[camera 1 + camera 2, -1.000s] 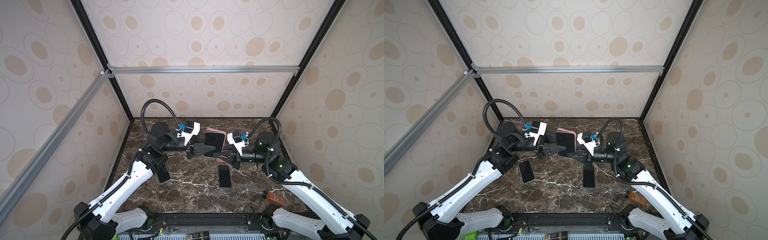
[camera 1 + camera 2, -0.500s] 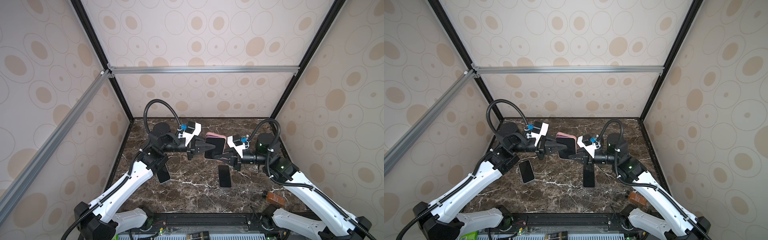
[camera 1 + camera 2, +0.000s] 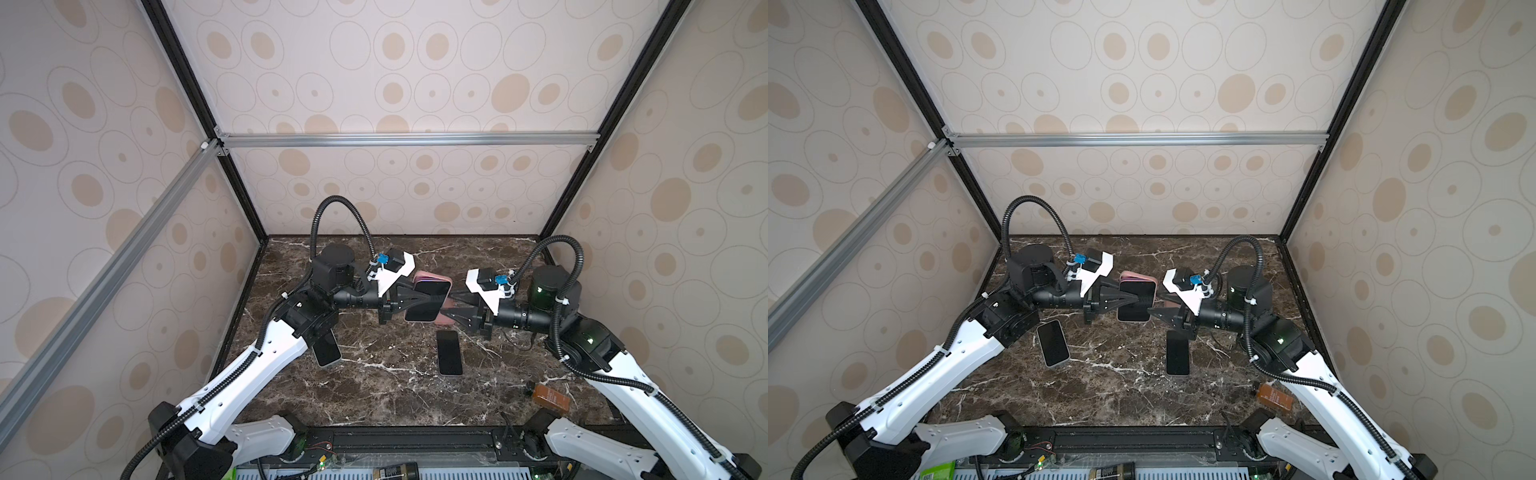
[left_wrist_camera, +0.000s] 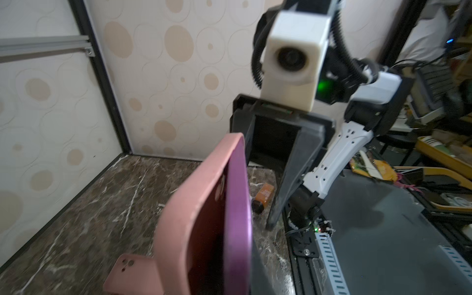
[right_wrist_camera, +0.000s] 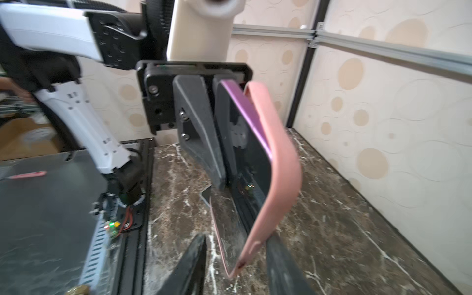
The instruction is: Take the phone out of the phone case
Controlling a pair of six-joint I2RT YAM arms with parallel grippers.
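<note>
Gripping the phone (image 3: 419, 315) near the middle of a top view, the left gripper (image 3: 436, 300) is clamped tight on it, one finger lying across the dark screen (whether the finger behind presses the phone's own back or the case, I cannot tell). The pink case (image 5: 283, 166) is partly off: in the right wrist view it bows away from the phone's purple edge in the upper half of the frame and hugs the phone only at its lower end. The right gripper (image 5: 236, 241), at the bottom of that frame, has its jaws apart, straddling that lower end without pinching it; it holds nothing. Phone and case hang together above the table (image 3: 374, 395), with another phone (image 3: 449, 353) lying just below them in the frame and a second pink case (image 4: 132, 273) flat on the marble. The risk, as I judge it, is that the soft case springs back over the phone while nothing pulls on it. If the right jaws close too deep, they could catch the phone's edge along with the case; both arms would then pull on one body, twisting it out of the left grip and dropping it onto the phone underneath.
</note>
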